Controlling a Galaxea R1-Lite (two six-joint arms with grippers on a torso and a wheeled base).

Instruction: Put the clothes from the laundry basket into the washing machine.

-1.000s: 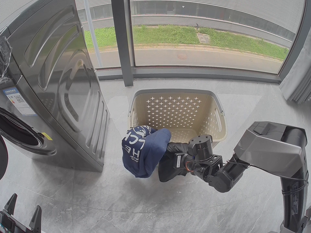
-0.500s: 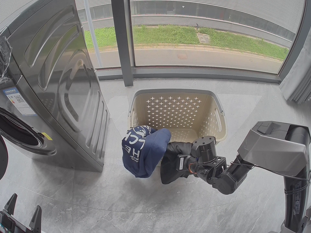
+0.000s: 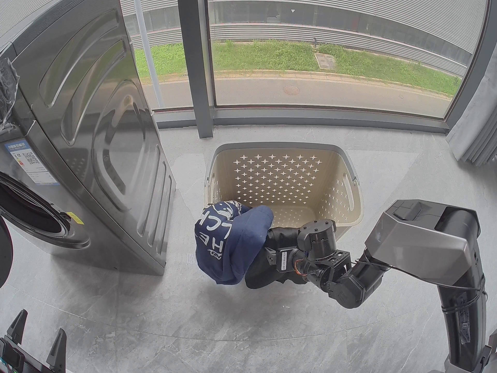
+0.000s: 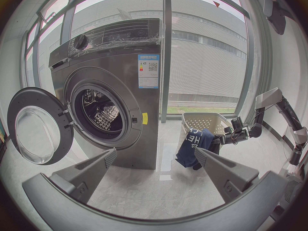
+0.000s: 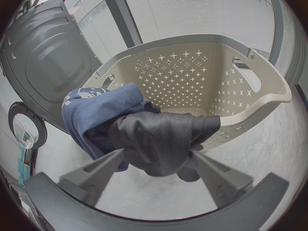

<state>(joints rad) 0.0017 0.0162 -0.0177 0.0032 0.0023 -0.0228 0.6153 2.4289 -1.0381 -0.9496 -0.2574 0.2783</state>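
The laundry basket point(image 3: 282, 148) stands on the grey floor point(image 3: 207, 317) by the window, and everything here sits around it. The right hand point(image 5: 156, 152) is at the basket's near rim, on the side toward the robot. Its two fingers point(image 5: 106, 167) stand fairly wide, open around a thick bunch of the dark grey garment point(image 5: 160, 141), which fills the whole gap between them. That garment is a perforated, mesh-like cloth. Part of it drapes over the basket's near rim and the rest hangs down outside the basket's front wall.

A navy garment with white lettering point(image 3: 228, 244) lies over the same near rim, at the basket's corner on the robot's left, touching the dark grey garment and hanging outside the basket toward the floor. The right hand's fingers do not grip it, though one finger sits just beside its lower fold.

The washing machine point(image 3: 93, 130) stands near the basket, on the basket's left as the robot sees it. Its round door point(image 4: 38, 125) is swung open and the drum point(image 4: 101, 113) is exposed.

The left hand point(image 4: 154, 151) is well apart from the basket, low and close to the robot, on the washing-machine side. Its fingers are spread with nothing between them, and it touches nothing.
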